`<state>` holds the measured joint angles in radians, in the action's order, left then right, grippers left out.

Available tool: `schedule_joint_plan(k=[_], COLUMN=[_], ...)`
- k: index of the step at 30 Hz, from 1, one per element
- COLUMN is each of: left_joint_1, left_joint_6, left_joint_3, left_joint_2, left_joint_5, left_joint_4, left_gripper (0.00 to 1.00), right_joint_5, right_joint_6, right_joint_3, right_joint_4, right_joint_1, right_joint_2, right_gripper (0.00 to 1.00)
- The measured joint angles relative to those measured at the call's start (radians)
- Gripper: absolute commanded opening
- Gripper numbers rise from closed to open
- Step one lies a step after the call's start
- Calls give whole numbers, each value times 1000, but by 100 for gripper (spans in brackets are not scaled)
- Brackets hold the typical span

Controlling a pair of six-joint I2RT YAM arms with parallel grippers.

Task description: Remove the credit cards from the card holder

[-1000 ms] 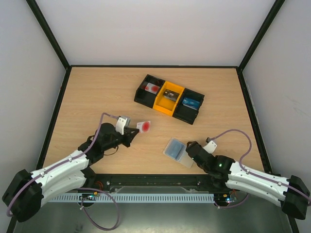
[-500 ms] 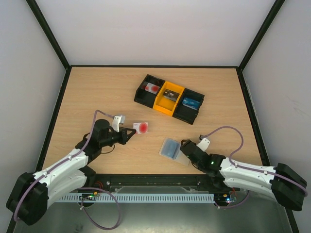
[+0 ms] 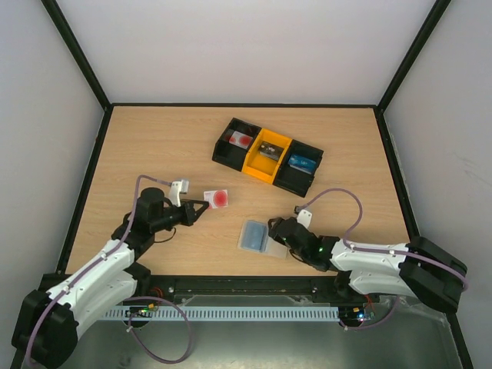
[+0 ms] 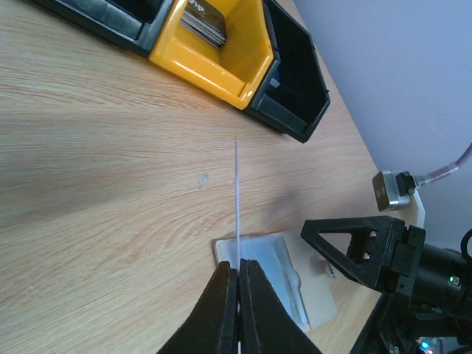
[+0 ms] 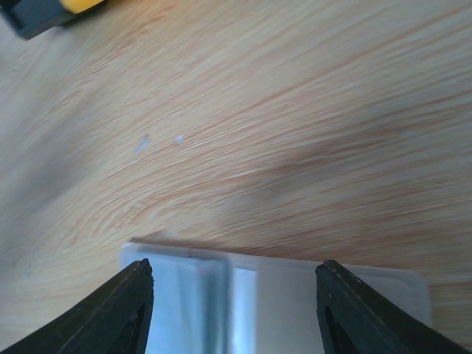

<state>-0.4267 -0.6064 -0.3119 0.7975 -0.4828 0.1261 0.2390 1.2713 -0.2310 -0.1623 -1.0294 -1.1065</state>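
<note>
A white credit card [image 3: 216, 197] with a round red mark hangs well above the table, my left gripper [image 3: 200, 207] shut on its near edge. In the left wrist view the card [image 4: 237, 192] shows edge-on as a thin white line rising from the shut gripper [image 4: 237, 267]. The card holder [image 3: 250, 234], a translucent pale blue sleeve, lies flat on the table to its right. My right gripper [image 3: 269, 233] is at the sleeve's right end. In the right wrist view the open gripper [image 5: 236, 267] straddles the card holder [image 5: 236, 302], which is wider than the gap.
A black-and-yellow three-compartment tray [image 3: 254, 171] stands at the back centre with small items in each bin; its yellow bin [image 4: 221, 70] shows in the left wrist view. Table walls run along the left, right and far edges.
My left gripper has carried the card to the left, away from the sleeve. My right arm has slid left, and the card holder has shifted left with it.
</note>
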Motion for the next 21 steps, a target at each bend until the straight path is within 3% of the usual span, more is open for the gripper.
schedule_joint_plan(k=[8,15,21], left_joint_1=[1,2,2], left_joint_6=[-29,-122,-230], left_joint_3=[-21,-18,-12], left_joint_2=[-14,-40,-50], left_joint_5=[-91,-206,-289], left_joint_4=[-5,63,146], left_gripper=[3,3,3], right_joint_5=[-85,-194,-303], right_joint_6=[-117,-190,-175], right_joint_3=[-26,-43,-65], right_joint_4=[20,-72,-236], right_joint_1=[0,0,0], right_joint_2=[154,297,234], right_gripper=[60,37,32])
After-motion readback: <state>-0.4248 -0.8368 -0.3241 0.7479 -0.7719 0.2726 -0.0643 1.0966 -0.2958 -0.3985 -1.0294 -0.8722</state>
